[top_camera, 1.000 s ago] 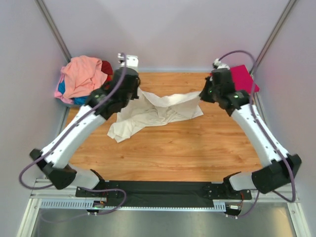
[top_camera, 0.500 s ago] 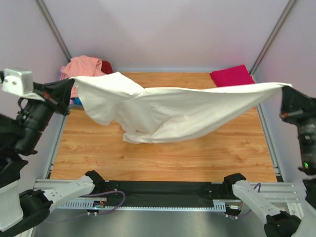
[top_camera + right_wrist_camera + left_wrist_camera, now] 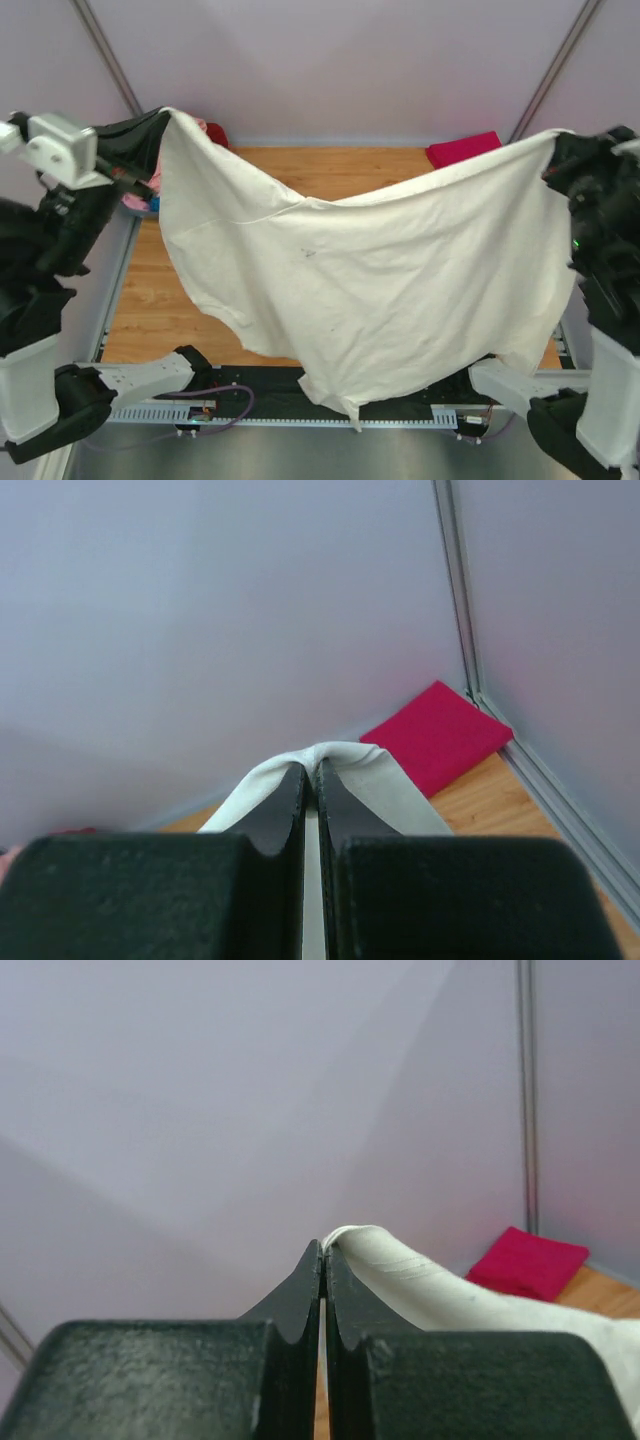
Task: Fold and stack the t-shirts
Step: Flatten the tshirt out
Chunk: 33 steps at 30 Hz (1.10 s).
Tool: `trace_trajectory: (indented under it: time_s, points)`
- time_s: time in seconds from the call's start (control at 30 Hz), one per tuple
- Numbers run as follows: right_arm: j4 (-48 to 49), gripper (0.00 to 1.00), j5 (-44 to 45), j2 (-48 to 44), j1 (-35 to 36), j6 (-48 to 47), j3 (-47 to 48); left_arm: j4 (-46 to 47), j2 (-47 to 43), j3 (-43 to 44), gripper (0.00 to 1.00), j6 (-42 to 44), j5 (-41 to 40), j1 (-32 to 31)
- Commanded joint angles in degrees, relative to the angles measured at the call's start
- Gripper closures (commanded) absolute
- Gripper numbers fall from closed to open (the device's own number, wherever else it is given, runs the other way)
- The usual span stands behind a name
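Left claw and right claw clamped on cream shirt, unfolded; magenta shirt sat folded 1 o'clock; heap waited 10 o'clock.

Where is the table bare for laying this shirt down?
Bare table: far edge between shirt heap and folded magenta t-shirt; strip along the left rail. Both far corners are crowded. The cream-white t-shirt hides the rest.

A t-shirt hangs between left end effector and right end effector.
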Motion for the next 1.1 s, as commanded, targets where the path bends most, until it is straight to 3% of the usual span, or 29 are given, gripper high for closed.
trace_trajectory:
  time_s: [0.0,0.13,0.3,0.33,0.37,0.4,0.43,0.47,0.5,0.53,0.7,0.83,1.07]
  points:
    - [0.41,1.0,1.0,12.86,-1.54,-1.07,-1.24,9.17,8.6,0.14,1.0,10.22,-3.15,0.08]
    - [2.34,1.0,-10.16,22.35,-10.59,5.34,-3.35,3.05,22.04,10.5,1.0,3.15,5.77,13.4]
    - [8.84,1.0,-15.96,32.3,-14.91,9.83,-12.31,-1.96,43.56,16.22,0.98,-1.62,10.54,23.09]
    - [8.94,0.99,-17.28,37.1,-15.09,9.84,-12.93,-3.29,50.91,17.71,0.83,-4.5,11.59,24.59]
    - [8.33,0.93,-18.86,39.41,-15.09,9.66,-12.67,-5.22,54.46,21.64,0.71,-5.92,11.69,25.82]
    - [7.28,0.57,-20.79,41.52,-15.17,9.58,-11.97,-8.72,57.71,23.77,0.61,-6.81,11.6,25.92]
    - [6.22,0.39,-21.51,43.55,-15.26,9.4,-11.45,-10.14,60.53,25.44,0.47,-7.6,9.95,25.92]
    - [6.48,0.29,-22.3,45.65,-15.18,9.05,-11.79,-11.2,64.3,27.72,0.44,-9.7,8.89,25.92]
    - [7.0,0.17,-23.09,46.37,-15.18,8.7,-12.23,-11.47,65.12,27.48,0.41,-10.41,7.83,25.92]
    - [7.79,0.15,-23.44,46.73,-15.18,8.0,-12.58,-11.21,65.13,26.87,0.38,-11.29,6.6,25.92]
    - [10.69,0.12,-26.25,44.89,-15.18,7.47,-16.79,-7.87,58.9,17.56,0.34,-16.73,2.91,25.92]
    - [14.37,0.12,-29.59,40.94,-15.0,8.17,-23.2,-11.74,51.62,10.28,0.36,-22.18,-3.76,24.61]
    - [17.38,0.14,-33.29,40.04,-9.3,8.26,-33.85,-3.67,42.19,-20.81,0.4,-26.85,-6.41,18.46]
